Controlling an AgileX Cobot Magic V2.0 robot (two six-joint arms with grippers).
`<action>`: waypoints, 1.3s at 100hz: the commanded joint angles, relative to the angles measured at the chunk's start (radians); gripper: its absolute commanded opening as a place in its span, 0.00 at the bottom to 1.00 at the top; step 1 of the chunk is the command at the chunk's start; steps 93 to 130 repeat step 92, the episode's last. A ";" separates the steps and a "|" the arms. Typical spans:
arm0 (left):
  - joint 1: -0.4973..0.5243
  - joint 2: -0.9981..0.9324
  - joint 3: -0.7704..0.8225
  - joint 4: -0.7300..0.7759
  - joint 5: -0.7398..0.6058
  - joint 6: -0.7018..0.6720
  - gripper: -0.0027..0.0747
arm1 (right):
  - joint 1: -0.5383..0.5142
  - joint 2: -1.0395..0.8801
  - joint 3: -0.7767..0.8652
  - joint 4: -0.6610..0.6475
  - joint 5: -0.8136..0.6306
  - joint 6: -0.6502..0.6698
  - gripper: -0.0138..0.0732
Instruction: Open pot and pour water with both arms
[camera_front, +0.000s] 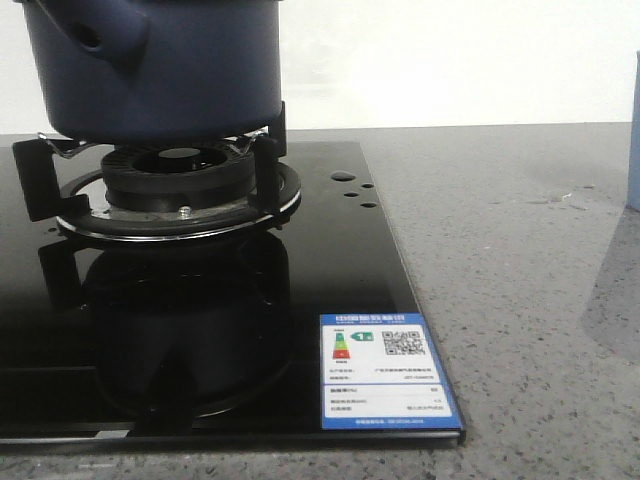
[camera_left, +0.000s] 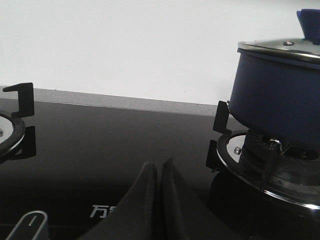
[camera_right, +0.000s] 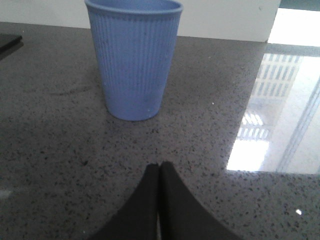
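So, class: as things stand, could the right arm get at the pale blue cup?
Probably yes. In the right wrist view the cup stands upright on bare countertop ahead of the right gripper, nothing between them. The fingers are shut, though, so they must open first.

Pot (camera_front: 160, 70) top cut off.

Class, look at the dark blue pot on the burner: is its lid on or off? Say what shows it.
On. In the left wrist view a metal-rimmed lid lies flat across the top of the pot, blue knob up.
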 joint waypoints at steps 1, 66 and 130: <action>0.001 -0.025 0.013 -0.008 -0.073 -0.011 0.01 | 0.001 -0.041 0.012 -0.051 -0.094 0.054 0.08; 0.001 -0.025 0.013 -0.008 -0.073 -0.011 0.01 | 0.001 -0.098 0.018 -0.064 -0.015 0.066 0.08; 0.001 -0.025 0.013 -0.008 -0.073 -0.011 0.01 | 0.001 -0.098 0.018 -0.064 -0.015 0.066 0.08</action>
